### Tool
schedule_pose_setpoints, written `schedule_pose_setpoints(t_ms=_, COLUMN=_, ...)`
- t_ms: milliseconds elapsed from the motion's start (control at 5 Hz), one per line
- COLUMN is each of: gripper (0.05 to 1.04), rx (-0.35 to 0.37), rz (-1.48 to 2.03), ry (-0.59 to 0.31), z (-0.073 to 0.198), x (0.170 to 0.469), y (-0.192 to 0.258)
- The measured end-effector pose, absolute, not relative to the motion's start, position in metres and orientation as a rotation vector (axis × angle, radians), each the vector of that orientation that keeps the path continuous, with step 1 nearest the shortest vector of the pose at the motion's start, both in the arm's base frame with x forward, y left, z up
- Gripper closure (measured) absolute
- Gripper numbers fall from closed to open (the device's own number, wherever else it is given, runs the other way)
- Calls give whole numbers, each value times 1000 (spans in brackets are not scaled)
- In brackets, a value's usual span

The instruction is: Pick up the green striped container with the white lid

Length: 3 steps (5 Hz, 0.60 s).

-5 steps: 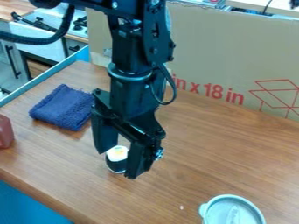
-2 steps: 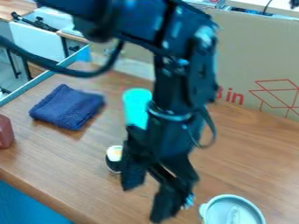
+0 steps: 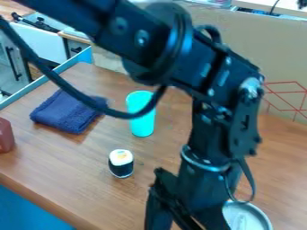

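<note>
Grey bowl (image 3: 252,216) partly behind tool (image 3: 175,204)

I can read no words or numbers from here; toward three o'clock, I see a red line drawing (image 3: 287,92) on the cardboard (image 3: 252,36).

The black arm (image 3: 150,47) slants in from the upper left, bends at a rounded joint and drops to the wrist (image 3: 207,168). Below, the gripper (image 3: 180,204) points downward at the bottom edge, its jaws parted.
</note>
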<state>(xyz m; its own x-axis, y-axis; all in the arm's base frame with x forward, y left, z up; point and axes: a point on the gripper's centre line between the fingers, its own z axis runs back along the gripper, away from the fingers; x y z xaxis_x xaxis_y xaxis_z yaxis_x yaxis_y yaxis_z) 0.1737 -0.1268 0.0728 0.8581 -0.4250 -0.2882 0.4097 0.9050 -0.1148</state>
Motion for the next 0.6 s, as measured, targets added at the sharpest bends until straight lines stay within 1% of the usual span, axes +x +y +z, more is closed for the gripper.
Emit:
schedule_pose_setpoints(t_ms=200, gripper=83, rx=-47, rz=-434, ry=349, z=56, x=173, y=-152)
schedule_pose_setpoints(t_ms=400, gripper=83, rx=-48, rz=-351, ry=299, z=49, x=187, y=-162)
schedule_pose_setpoints(t_ms=600, gripper=82, rx=-49, rz=-318, ry=244, z=50, x=203, y=-170)
